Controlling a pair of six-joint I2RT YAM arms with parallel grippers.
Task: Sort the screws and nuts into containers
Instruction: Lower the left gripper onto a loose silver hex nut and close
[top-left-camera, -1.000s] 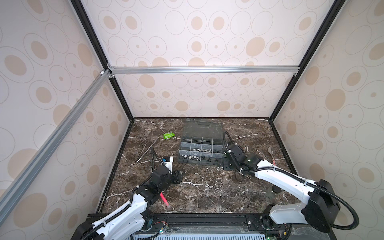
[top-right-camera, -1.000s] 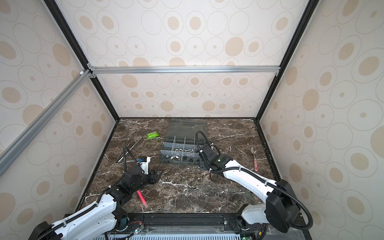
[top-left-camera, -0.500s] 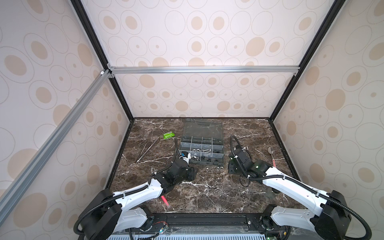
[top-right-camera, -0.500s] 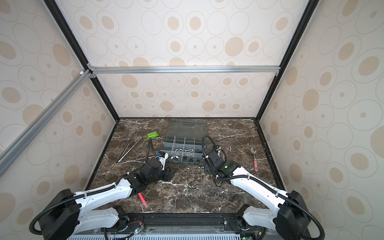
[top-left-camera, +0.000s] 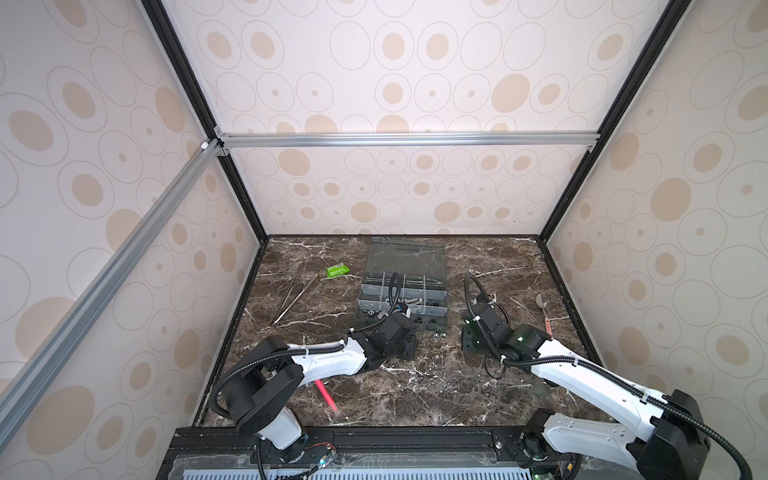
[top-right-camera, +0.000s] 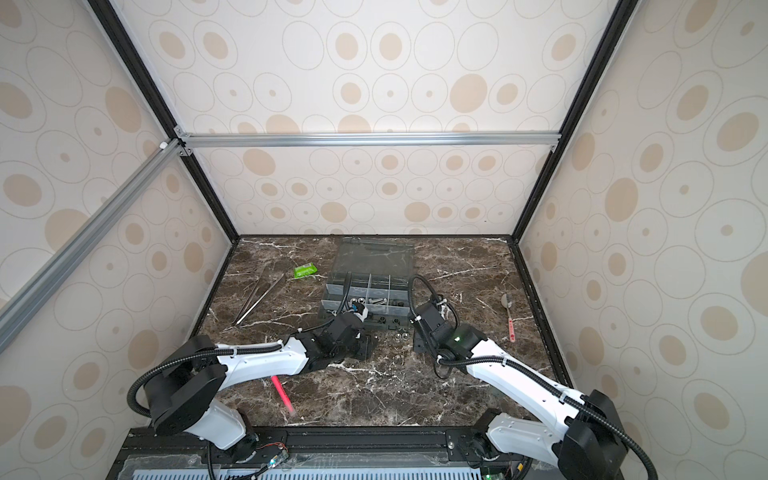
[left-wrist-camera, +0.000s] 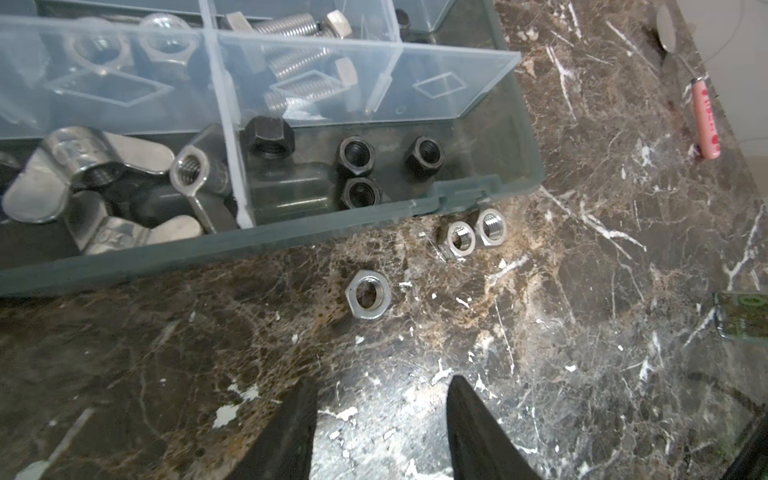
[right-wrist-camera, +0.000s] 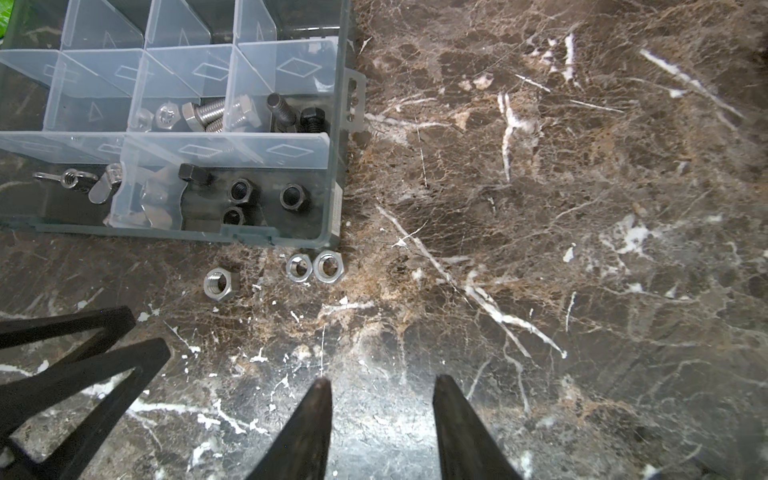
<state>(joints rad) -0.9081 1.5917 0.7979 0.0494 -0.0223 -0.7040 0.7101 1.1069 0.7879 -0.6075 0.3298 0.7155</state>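
Observation:
The containers are compartments of a grey organiser box (top-left-camera: 405, 291) (top-right-camera: 370, 291) with its clear lid open. Three silver nuts lie loose on the marble by its front edge: one alone (left-wrist-camera: 368, 294) (right-wrist-camera: 220, 284) and two touching (left-wrist-camera: 458, 240) (right-wrist-camera: 328, 266). Black nuts (left-wrist-camera: 357, 154) fill the front corner compartment, wing nuts (left-wrist-camera: 87, 166) the one beside it. Silver screws (left-wrist-camera: 299, 62) and black screws (right-wrist-camera: 282, 110) lie in the row behind. My left gripper (left-wrist-camera: 382, 382) (top-left-camera: 409, 345) is open, just short of the lone nut. My right gripper (right-wrist-camera: 382, 382) (top-left-camera: 471, 343) is open over bare marble.
A green packet (top-left-camera: 337, 271) and long tweezers (top-left-camera: 295, 299) lie left of the box. A pink pen (top-left-camera: 326, 395) lies near the front under my left arm. A spoon with a pink handle (top-left-camera: 543, 311) (left-wrist-camera: 704, 120) sits at the right wall.
My left arm has swung right and forward to the box's front edge. My right gripper has drawn back from the box toward the right.

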